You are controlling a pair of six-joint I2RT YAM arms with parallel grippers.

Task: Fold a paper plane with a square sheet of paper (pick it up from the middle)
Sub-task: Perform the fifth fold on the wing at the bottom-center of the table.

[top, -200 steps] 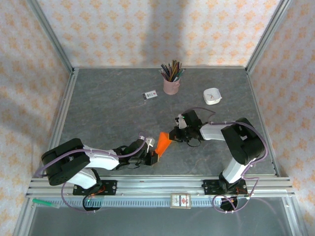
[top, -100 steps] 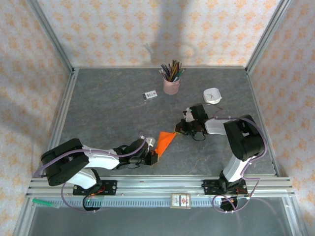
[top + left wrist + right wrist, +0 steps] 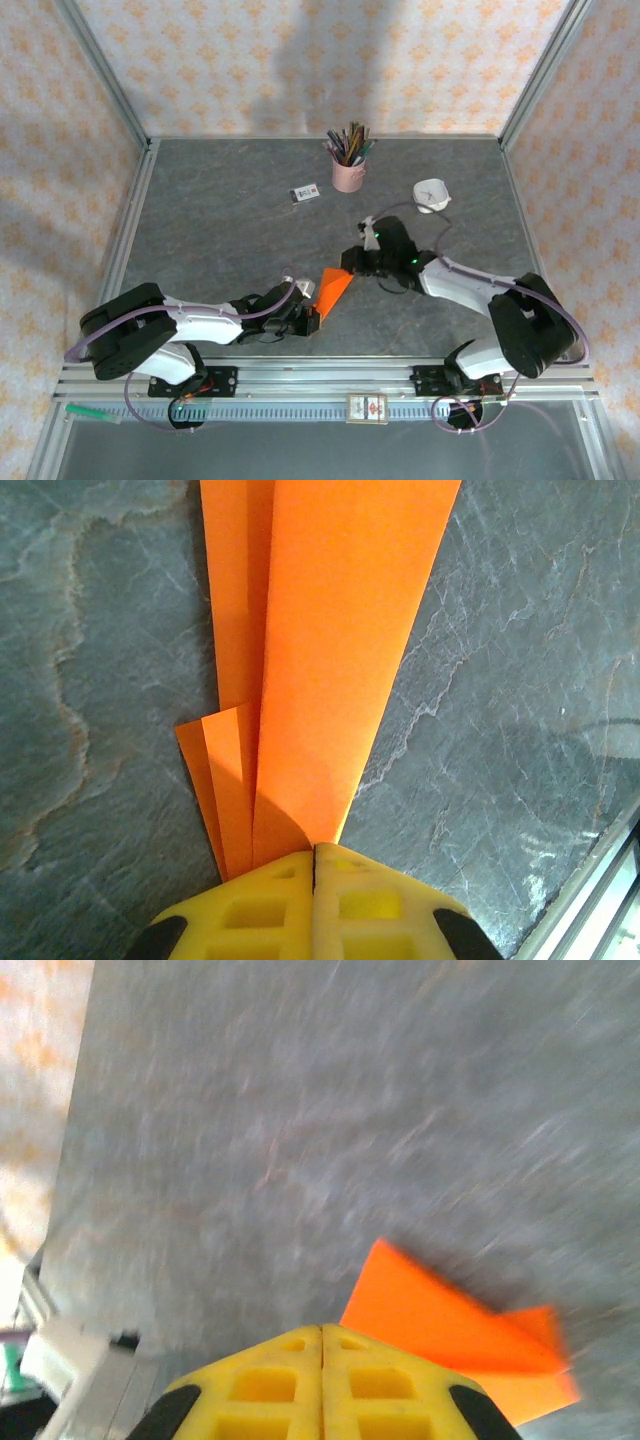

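Observation:
The square sheet of paper (image 3: 335, 285) is bright orange and folded into a long layered wedge, the shape of a paper plane, lying on the grey table. My left gripper (image 3: 313, 318) is shut on its narrow near end; in the left wrist view the yellow fingertips (image 3: 350, 875) pinch the paper (image 3: 330, 660) where its layers meet, and the creased flaps fan away from them. My right gripper (image 3: 350, 262) is moving in the air above the paper's far wide end. In the blurred right wrist view it (image 3: 322, 1328) is shut, with the paper (image 3: 440, 1320) just beyond its tips to the right.
A pink pencil cup (image 3: 348, 172) stands at the back, with a small white card (image 3: 305, 193) to its left and a small white dish (image 3: 431, 195) to its right. Metal rails (image 3: 320, 375) run along the near edge. Patterned walls enclose the table.
The right gripper drew back from the paper's far end, then rose and swung above it, and the right arm's elbow dropped lower and out to the right. The left gripper and paper stayed put.

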